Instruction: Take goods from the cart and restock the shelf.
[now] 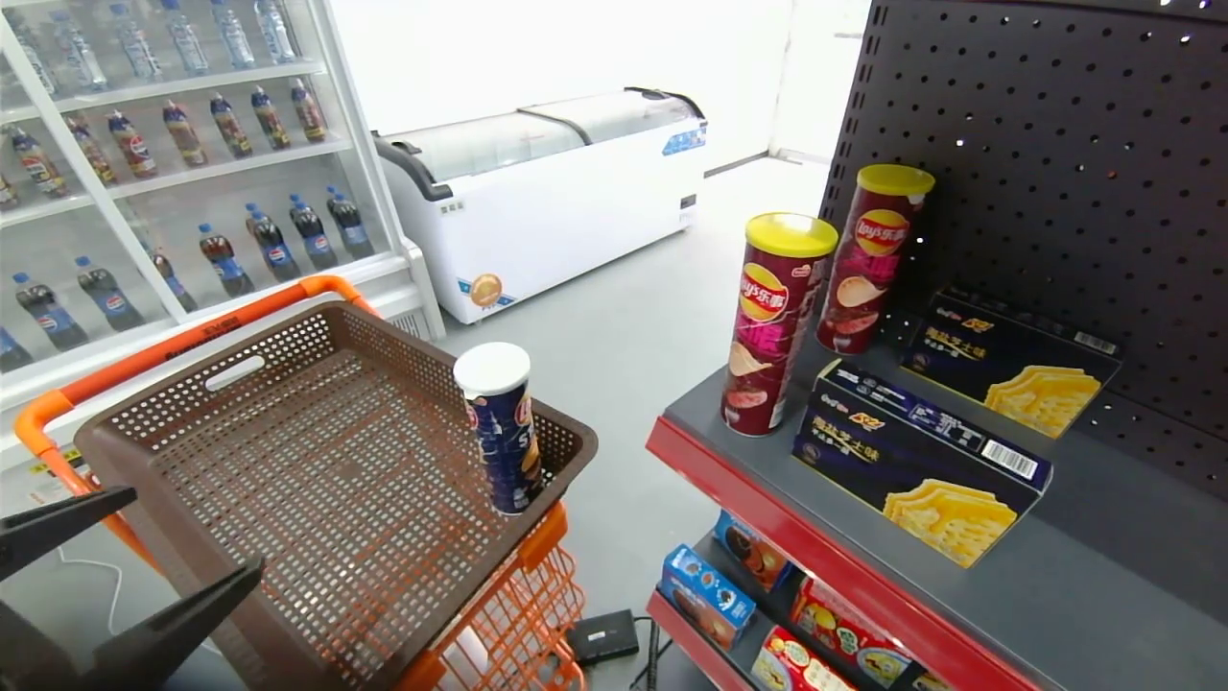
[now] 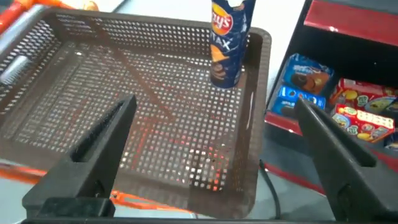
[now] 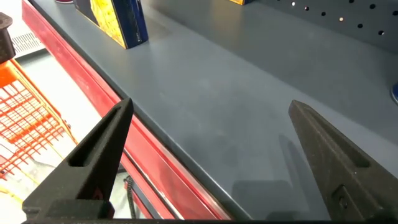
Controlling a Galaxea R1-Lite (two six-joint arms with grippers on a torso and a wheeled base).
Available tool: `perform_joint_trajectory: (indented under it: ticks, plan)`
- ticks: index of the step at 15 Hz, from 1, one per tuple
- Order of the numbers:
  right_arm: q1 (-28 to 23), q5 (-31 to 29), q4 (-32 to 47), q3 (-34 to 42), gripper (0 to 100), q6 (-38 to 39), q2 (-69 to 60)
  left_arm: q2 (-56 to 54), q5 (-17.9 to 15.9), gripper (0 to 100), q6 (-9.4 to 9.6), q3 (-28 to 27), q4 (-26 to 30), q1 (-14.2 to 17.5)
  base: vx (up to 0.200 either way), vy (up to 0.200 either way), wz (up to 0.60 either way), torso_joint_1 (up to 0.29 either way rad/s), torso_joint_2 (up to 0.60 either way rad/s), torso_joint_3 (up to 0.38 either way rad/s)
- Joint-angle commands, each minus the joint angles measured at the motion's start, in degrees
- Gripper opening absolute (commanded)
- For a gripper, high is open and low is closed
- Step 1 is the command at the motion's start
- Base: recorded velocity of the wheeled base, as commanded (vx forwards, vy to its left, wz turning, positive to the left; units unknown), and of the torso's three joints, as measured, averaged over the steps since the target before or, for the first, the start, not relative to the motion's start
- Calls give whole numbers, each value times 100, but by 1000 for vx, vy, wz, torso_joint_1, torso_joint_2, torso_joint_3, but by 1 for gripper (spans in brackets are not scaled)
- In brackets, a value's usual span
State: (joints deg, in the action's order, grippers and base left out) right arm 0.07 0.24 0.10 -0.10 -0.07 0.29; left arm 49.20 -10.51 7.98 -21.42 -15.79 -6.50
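The left gripper [image 2: 211,168] hangs above the near edge of the basket [image 1: 317,451], its jaws wide apart and holding nothing. The right gripper [image 3: 211,162] hovers over the bare front part of the shelf [image 1: 1103,576] top, near its red edge, with jaws also wide and empty. The brown basket sits on the orange cart [image 1: 192,331] and holds one blue can [image 1: 504,432] (white lid, upright) in the corner nearest the shelf. At the shelf's left end stand two red cans [image 1: 772,326] with yellow lids and round logos. Just beside them lean two dark boxes [image 1: 911,461] with barcodes and cracker pictures.
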Motion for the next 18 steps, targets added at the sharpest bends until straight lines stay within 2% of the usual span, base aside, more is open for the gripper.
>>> perform_joint_trajectory:
  ticks: [1,3,5,7,9,14,18]
  plan:
    - [1,2,-1,1,100,-1,6,1162,-4,100,63,463,-830,-238,0,0,0,0,0,0]
    - [1,2,-1,1,100,-1,6,1944,-4,100,177,824,-2060,-343,0,0,0,0,0,0]
    - [1,2,-1,1,100,-1,6,2797,5,100,186,867,-3027,-625,0,0,0,0,0,0]
    - [1,2,-1,1,100,-1,6,3570,14,100,186,736,-3642,-783,0,0,0,0,0,0]
    - [1,2,-1,1,100,-1,6,4203,31,100,186,410,-4002,-800,0,0,0,0,0,0]
    - [1,2,-1,1,100,-1,6,5003,31,100,142,-495,-4081,-800,0,0,0,0,0,0]
    - [1,2,-1,1,100,-1,6,5398,31,100,142,-882,-4284,-774,0,0,0,0,0,0]
